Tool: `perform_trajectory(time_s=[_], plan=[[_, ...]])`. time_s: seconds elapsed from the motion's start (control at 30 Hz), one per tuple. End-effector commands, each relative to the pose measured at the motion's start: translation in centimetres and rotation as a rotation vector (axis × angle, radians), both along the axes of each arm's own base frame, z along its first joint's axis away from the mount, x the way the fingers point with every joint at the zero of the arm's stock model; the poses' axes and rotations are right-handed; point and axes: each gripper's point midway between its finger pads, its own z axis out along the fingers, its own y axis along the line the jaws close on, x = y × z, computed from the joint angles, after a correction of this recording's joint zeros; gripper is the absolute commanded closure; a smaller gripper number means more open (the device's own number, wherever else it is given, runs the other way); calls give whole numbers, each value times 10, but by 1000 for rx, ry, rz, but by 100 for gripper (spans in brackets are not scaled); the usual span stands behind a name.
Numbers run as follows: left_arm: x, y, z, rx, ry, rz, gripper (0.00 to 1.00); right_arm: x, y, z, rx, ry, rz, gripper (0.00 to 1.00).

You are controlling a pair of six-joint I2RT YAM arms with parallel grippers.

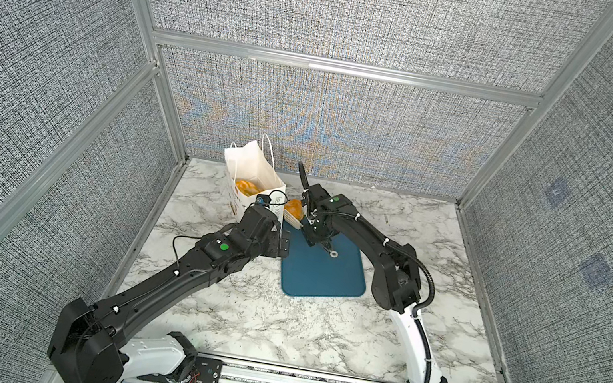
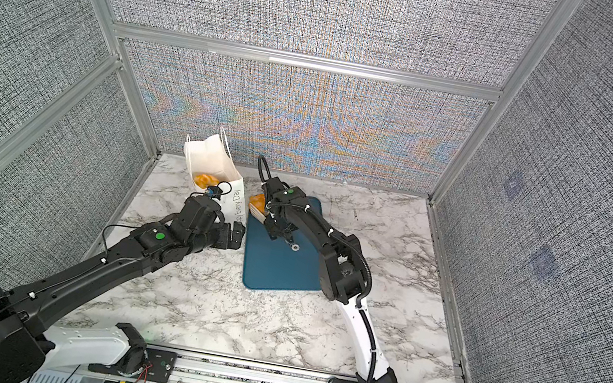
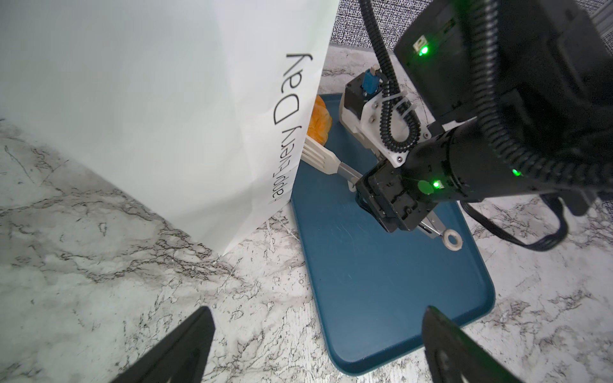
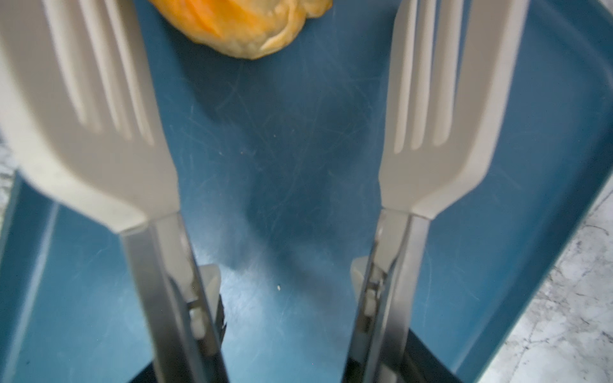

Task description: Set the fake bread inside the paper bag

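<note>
Taking the far wall as twelve o'clock in both top views, the paper bag [image 1: 252, 164] stands open-mouthed at about eleven o'clock on the marble counter [image 1: 273, 330]. Its lettered side is just beside the ten o'clock edge of the dark-teal tray [image 1: 324, 275]. Orange fake bread [image 1: 246, 187] shows inside the bag's mouth. One more pastry [image 1: 295, 208] lies on the tray's eleven o'clock corner, close against the bag.

The right gripper [image 1: 314, 238] sits low over the tray with its jaws clamped on the handles of the white slotted tongs [image 3: 320, 157]. The tongs' own arms are spread. In the right wrist view the pastry lies just beyond the gap between the two paddles; whether either paddle touches it I cannot tell.

The left gripper [image 1: 281, 244] hovers at nine o'clock of the tray, near the bag's lower corner, with its jaws wide apart and holding nothing.
</note>
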Motion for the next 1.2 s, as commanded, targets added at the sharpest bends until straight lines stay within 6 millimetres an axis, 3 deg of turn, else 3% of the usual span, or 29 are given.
perform_trajectory(time_s=[0.0, 0.2, 0.4, 0.73, 1.17], plan=[[0, 2, 0, 8, 2, 5, 1, 10, 4, 6, 9, -46, -3, 32], [1, 2, 1, 12, 2, 7, 1, 9, 10, 5, 4, -49, 50, 35], [1, 2, 1, 13, 2, 12, 1, 4, 4, 1, -40, -28, 100, 48], [2, 5, 5, 20, -4, 21, 1, -6, 1, 4, -46, 1, 139, 58], [0, 6, 14, 4, -22, 23, 1, -25, -11, 17, -18, 24, 129, 61]])
